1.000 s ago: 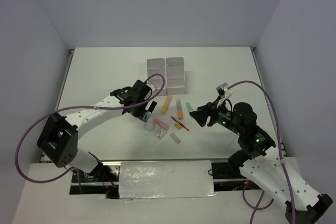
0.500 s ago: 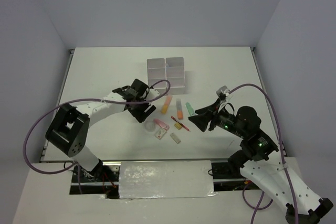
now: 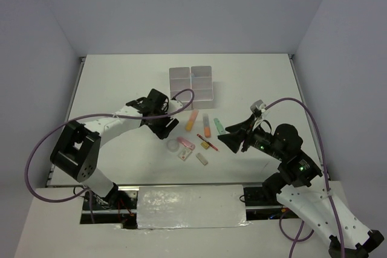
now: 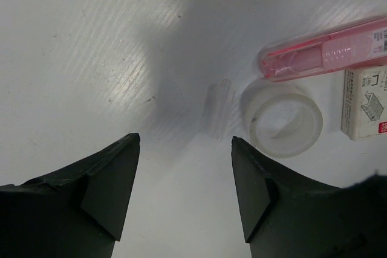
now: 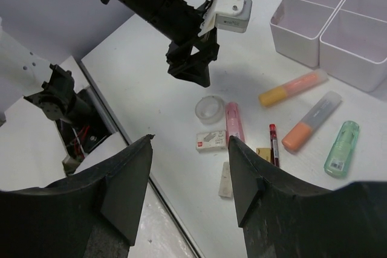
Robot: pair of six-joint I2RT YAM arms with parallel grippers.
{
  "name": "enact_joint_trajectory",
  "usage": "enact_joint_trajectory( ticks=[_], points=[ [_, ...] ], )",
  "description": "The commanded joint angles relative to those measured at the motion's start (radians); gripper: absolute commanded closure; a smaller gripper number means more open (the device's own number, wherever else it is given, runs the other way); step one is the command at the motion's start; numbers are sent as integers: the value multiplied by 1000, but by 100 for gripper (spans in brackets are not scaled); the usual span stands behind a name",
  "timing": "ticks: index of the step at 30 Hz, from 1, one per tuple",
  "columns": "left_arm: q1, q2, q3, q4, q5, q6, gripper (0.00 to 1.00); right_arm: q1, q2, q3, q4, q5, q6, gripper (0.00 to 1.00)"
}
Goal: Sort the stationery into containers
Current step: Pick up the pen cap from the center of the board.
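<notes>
Left hand (image 4: 184, 143) hung spread and empty above the white desk (image 4: 91, 40). The clear plastic tape ring (image 4: 281, 119) lay flat at centre right of the left wrist view. It was probably light, stiff and slippery, so pinch one wall through the hole. Right hand (image 5: 190, 143) was likewise spread.

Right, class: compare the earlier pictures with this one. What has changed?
The left gripper moved slightly lower, and the right gripper drew back slightly toward the near edge. Both are open and empty; nothing was gripped or released. The stationery and containers lie unchanged.
</notes>
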Motion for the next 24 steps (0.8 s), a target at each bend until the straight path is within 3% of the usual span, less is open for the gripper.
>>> enact_joint_trajectory(
  ticks=[1, 24],
  points=[
    [1, 11, -14, -11, 42, 22, 26, 7, 1, 32, 5, 1, -19, 40],
    [0, 104, 11, -14, 87, 16, 29, 8, 10, 29, 20, -16, -29, 41]
  ],
)
